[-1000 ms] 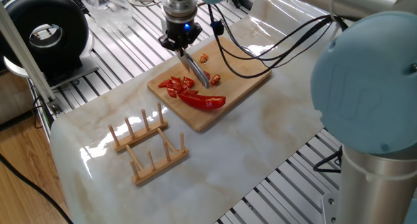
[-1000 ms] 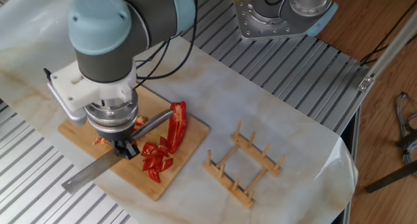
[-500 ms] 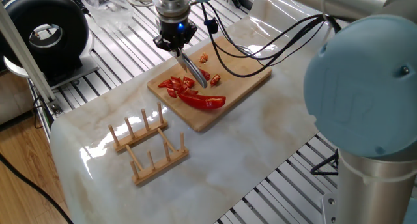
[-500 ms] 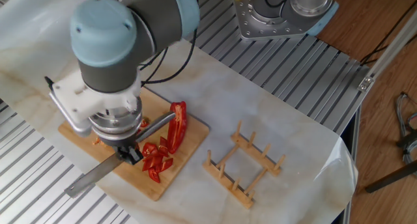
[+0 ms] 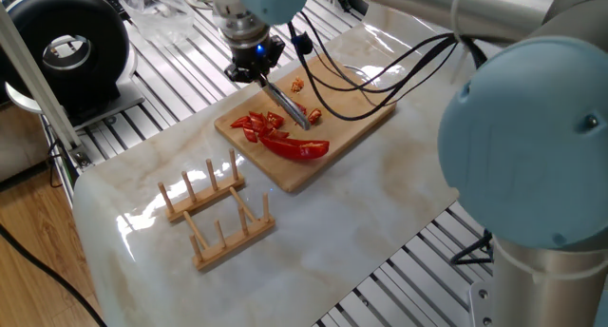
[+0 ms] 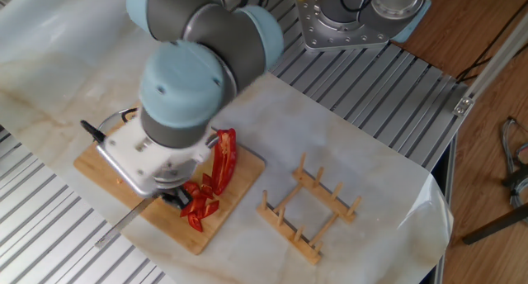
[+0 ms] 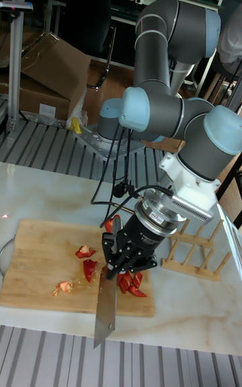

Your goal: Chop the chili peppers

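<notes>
On the rectangular wooden cutting board (image 5: 351, 104): glossy red chili peppers (image 5: 296, 148), one long half plus cut bits. Black two-finger gripper (image 7: 125, 254) clamped on a steel-bladed knife (image 7: 105, 303), tilted over the pieces.

Bright, even overhead light glares white on the glossy marble table (image 5: 380, 194); shadows are faint, focus sharp.

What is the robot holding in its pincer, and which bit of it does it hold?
The pincer holds a knife. It grips the spot where handle meets blade, and the handle sticks out of the fingers; the long flat blade sticks out past the cutting board edge.
</notes>
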Controlling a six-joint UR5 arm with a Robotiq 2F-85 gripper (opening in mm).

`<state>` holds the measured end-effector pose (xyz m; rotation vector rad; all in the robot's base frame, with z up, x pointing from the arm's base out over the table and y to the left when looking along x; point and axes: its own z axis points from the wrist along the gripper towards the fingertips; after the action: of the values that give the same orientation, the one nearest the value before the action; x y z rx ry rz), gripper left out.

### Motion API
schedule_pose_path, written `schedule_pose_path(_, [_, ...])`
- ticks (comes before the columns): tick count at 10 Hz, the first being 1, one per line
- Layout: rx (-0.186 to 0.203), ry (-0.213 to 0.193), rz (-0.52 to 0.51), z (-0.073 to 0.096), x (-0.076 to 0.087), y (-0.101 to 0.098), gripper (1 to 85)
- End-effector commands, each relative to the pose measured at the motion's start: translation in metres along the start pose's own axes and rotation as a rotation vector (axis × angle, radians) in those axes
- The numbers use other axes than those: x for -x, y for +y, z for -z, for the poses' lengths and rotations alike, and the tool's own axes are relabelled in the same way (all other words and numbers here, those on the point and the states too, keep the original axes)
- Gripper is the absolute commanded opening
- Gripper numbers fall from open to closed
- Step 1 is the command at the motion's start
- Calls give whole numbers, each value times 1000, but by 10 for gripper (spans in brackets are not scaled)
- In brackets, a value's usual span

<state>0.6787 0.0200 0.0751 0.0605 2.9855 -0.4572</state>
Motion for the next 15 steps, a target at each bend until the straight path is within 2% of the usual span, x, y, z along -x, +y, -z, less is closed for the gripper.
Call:
schedule_pose_path(1, [-65, 28, 57, -1, -12, -7, 13])
schedule_pose_path(3, [-59, 35, 54, -6, -16, -8, 13])
schedule_pose_path(4, [-44, 32, 48, -10, -18, -7, 13])
schedule_pose_path(6, [-42, 21, 42, -15, -21, -7, 13])
schedule_pose_path(8, [-49, 6, 44, -14, -18, -10, 13])
schedule_pose_path(9, [-40, -2, 40, -12, -14, -8, 13])
schedule_pose_path(15, [-104, -41, 99, -14, -6, -33, 13])
